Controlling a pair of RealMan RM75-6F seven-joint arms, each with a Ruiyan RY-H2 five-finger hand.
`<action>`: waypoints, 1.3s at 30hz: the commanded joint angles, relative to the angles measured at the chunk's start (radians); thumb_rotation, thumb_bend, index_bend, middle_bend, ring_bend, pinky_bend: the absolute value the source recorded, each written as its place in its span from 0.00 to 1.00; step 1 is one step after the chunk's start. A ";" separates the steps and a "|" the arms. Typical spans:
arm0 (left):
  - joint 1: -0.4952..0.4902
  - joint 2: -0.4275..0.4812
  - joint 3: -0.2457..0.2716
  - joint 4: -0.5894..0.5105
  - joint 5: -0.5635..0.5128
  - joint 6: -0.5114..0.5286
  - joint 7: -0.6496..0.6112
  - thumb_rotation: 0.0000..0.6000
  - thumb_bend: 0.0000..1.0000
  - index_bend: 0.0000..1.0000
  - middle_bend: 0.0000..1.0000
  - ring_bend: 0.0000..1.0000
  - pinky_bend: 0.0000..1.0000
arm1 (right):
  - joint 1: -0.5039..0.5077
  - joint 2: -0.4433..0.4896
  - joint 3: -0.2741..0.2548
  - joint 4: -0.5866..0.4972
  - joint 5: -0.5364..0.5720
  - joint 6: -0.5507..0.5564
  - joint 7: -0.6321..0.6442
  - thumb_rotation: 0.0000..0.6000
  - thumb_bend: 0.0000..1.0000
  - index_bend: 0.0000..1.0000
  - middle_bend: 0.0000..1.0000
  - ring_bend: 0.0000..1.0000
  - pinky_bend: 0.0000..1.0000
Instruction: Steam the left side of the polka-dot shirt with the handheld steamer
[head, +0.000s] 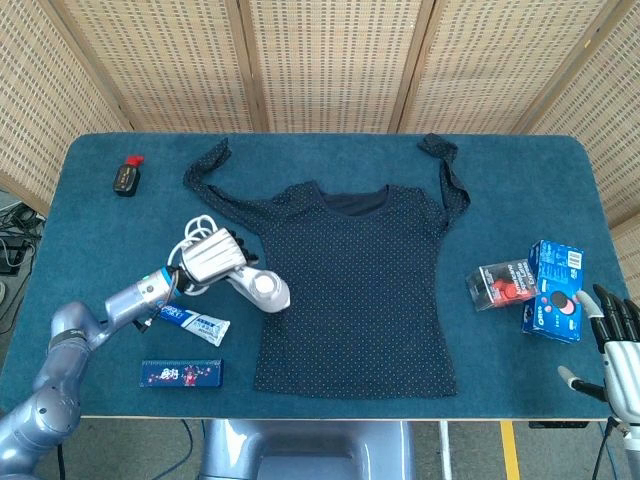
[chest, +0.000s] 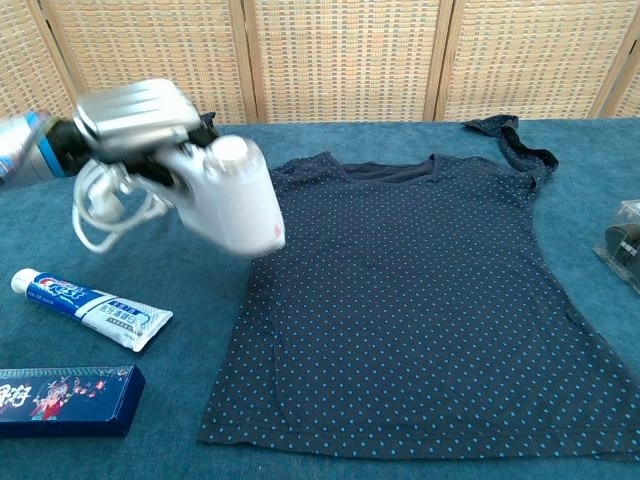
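Note:
The navy polka-dot shirt (head: 355, 285) (chest: 420, 290) lies flat in the middle of the blue table, sleeves spread toward the back. My left hand (head: 209, 256) (chest: 130, 110) grips the white handheld steamer (head: 259, 288) (chest: 230, 195) by its handle, lifted off the table over the shirt's left edge. The steamer's white cord (head: 190, 232) (chest: 100, 205) hangs in loops behind the hand. My right hand (head: 618, 345) hovers with fingers spread and empty at the table's front right corner, seen only in the head view.
A toothpaste tube (head: 192, 320) (chest: 88, 307) and a dark flat box (head: 181, 373) (chest: 62, 398) lie left of the shirt near the front. A small black bottle (head: 125, 176) sits at the back left. Red-black and blue boxes (head: 555, 290) stand at the right.

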 joint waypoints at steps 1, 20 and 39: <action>0.021 0.039 -0.036 0.007 -0.040 -0.023 0.006 1.00 0.65 1.00 0.85 0.77 0.86 | -0.001 0.002 -0.003 -0.002 -0.008 0.003 0.004 1.00 0.00 0.12 0.00 0.00 0.00; 0.116 0.030 -0.086 0.016 -0.121 -0.307 0.022 1.00 0.57 1.00 0.84 0.77 0.83 | 0.004 -0.008 -0.011 -0.005 -0.016 -0.010 -0.021 1.00 0.00 0.12 0.00 0.00 0.00; 0.133 0.051 -0.075 -0.036 -0.111 -0.358 -0.101 1.00 0.00 0.00 0.00 0.01 0.14 | -0.005 -0.006 -0.017 -0.015 -0.041 0.012 -0.025 1.00 0.00 0.11 0.00 0.00 0.00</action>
